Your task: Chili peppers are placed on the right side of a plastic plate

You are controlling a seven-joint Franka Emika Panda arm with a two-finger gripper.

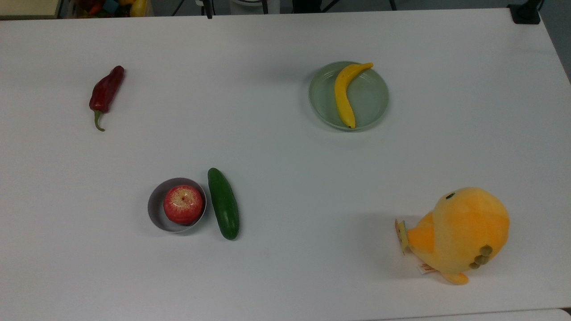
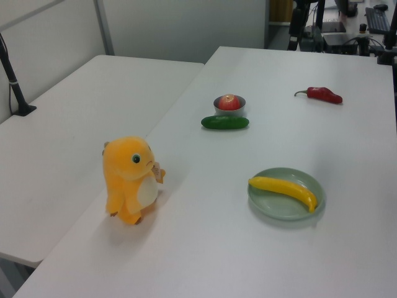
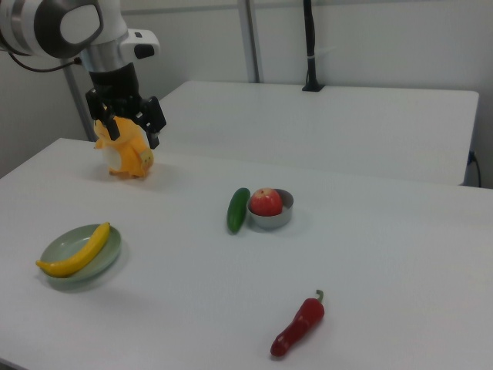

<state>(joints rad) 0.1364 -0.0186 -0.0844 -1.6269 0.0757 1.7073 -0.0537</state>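
Chili pepper (image 3: 298, 327) on table, well apart from the raised, open, empty hand (image 3: 129, 128).

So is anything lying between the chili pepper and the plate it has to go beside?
Nothing visible. In the top view the table is bare between the chili pepper and the plastic plate; the bowl and cucumber lie nearer the camera, off that line. A banana is on the plate.
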